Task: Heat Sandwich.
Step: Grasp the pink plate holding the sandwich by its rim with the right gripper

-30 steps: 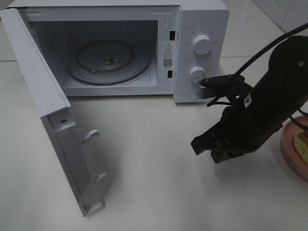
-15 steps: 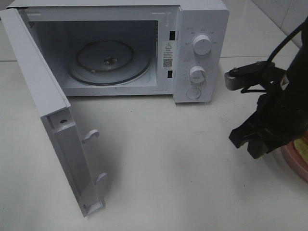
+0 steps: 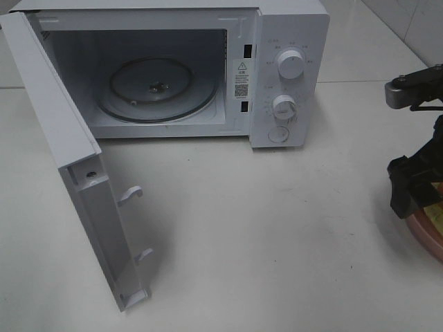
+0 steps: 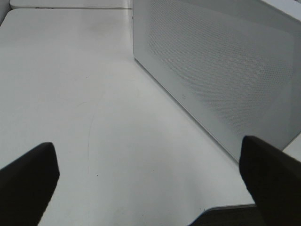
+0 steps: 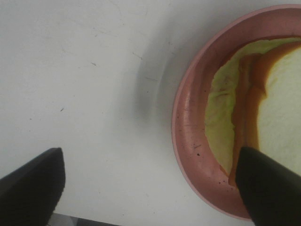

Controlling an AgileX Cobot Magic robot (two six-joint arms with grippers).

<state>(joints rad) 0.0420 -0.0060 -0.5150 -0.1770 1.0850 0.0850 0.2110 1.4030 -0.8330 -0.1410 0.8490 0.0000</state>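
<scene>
Right wrist view shows the right pincer (image 5: 148, 162) spread wide, empty; seemingly the reach step, next centring over the sandwich (image 5: 282, 108).

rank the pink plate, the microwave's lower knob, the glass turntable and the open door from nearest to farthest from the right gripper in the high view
1. pink plate, at the right edge, partly under the right gripper.
2. lower knob, to its left, mid-picture.
3. glass turntable, farther left and back.
4. open door, far left.
</scene>
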